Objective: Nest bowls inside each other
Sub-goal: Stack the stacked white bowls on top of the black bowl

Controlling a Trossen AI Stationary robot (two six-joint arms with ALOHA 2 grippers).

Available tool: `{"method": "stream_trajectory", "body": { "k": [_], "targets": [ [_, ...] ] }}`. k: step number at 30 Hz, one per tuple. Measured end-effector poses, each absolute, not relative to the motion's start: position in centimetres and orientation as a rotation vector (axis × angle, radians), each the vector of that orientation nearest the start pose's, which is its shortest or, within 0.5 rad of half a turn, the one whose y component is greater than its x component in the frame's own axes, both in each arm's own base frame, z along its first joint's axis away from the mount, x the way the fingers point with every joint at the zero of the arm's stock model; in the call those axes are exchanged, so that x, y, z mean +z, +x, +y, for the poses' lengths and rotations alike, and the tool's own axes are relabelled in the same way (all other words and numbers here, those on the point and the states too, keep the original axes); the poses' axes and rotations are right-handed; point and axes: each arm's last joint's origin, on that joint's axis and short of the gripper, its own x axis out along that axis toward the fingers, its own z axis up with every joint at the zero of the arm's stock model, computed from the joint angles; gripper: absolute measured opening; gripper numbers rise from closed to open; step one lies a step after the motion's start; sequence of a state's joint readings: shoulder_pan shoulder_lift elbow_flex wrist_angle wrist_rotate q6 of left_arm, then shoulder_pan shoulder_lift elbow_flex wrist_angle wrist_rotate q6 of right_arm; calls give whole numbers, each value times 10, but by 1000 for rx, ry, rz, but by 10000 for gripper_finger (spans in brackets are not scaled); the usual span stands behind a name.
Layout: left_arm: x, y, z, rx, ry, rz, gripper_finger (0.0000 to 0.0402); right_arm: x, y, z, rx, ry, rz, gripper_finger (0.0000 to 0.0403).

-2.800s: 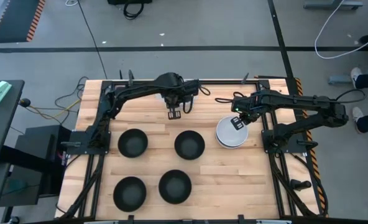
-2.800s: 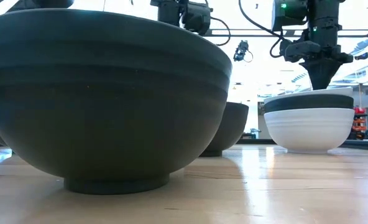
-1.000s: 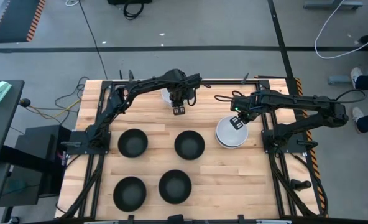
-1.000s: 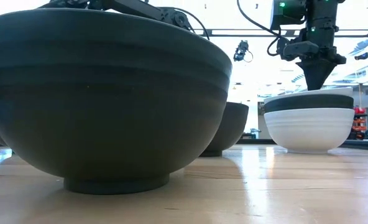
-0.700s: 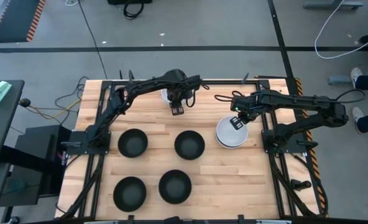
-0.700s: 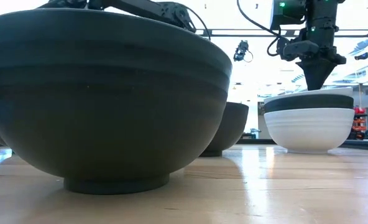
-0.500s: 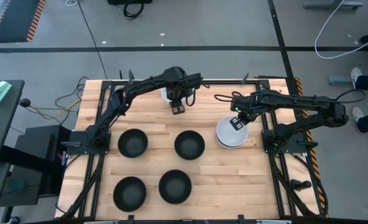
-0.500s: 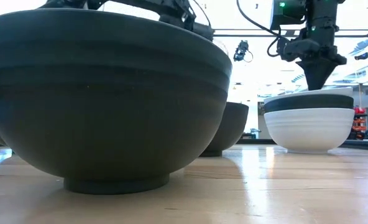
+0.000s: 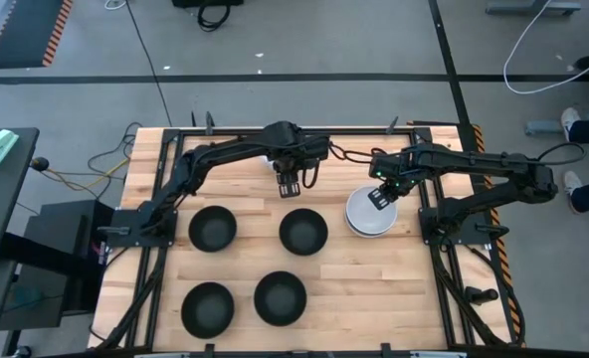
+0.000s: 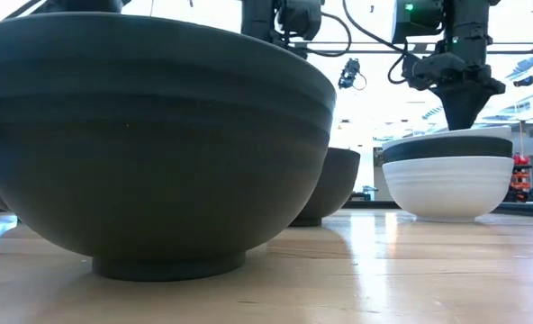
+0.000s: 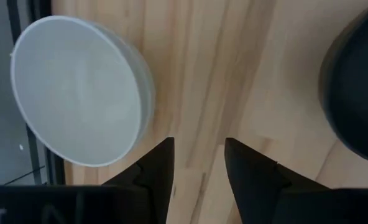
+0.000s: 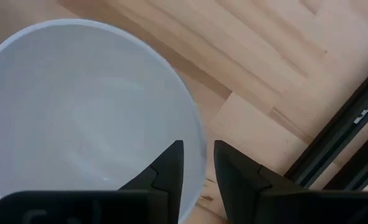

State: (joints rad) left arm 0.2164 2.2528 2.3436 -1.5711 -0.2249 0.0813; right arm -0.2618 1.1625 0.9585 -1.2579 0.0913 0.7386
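A stack of bowls [image 9: 372, 212] stands at the table's right: a white bowl [image 10: 447, 184] at the bottom, a black one in it, a white one [image 12: 78, 106] on top. My right gripper [image 12: 199, 158] is open above the stack, one finger inside and one outside the top bowl's rim [image 12: 199, 134]. My left gripper [image 11: 198, 155] hangs open over bare wood at the far middle, with nothing between its fingers. A single white bowl [image 11: 78, 93] stands beside it by the far edge. Several black bowls [image 9: 302, 231] stand singly on the table.
Black bowls stand at the left middle [image 9: 213, 228], near left [image 9: 207, 306] and near middle [image 9: 280, 296]; one of them fills the low view [image 10: 149, 135]. A black frame rail [image 12: 345, 130] runs just past the stack. Bare wood lies along the near right.
My left gripper has gone a little toward the table's right and near edges, away from the single white bowl, which stays by the far edge. My right gripper has stayed over the stack and its fingers have spread apart at the top bowl's rim.
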Motion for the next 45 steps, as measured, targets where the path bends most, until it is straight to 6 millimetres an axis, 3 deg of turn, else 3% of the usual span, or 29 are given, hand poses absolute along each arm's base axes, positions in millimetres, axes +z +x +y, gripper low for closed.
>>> {"method": "stream_trajectory", "body": {
  "k": [5, 12, 15, 22, 29, 39, 45],
  "targets": [
    [295, 422, 99, 299, 68, 1503, 154, 256, 167, -56, -865, 740, 1299, 99],
    [295, 422, 99, 304, 64, 1503, 151, 221, 154, -57, -861, 763, 1417, 101],
    [295, 422, 99, 304, 63, 1503, 147, 215, 156, -56, -829, 747, 1403, 101],
    [295, 419, 111, 332, 76, 1510, 146, 231, 166, -57, -782, 709, 1320, 101],
    [293, 412, 140, 378, 58, 1518, 145, 252, 173, -63, -800, 640, 1233, 100],
    [258, 410, 184, 284, 14, 1477, 118, 254, 177, -62, -749, 577, 1218, 100],
    [249, 402, 202, 285, -49, 1480, 114, 255, 180, -64, -713, 538, 1200, 100]
  ]
}}
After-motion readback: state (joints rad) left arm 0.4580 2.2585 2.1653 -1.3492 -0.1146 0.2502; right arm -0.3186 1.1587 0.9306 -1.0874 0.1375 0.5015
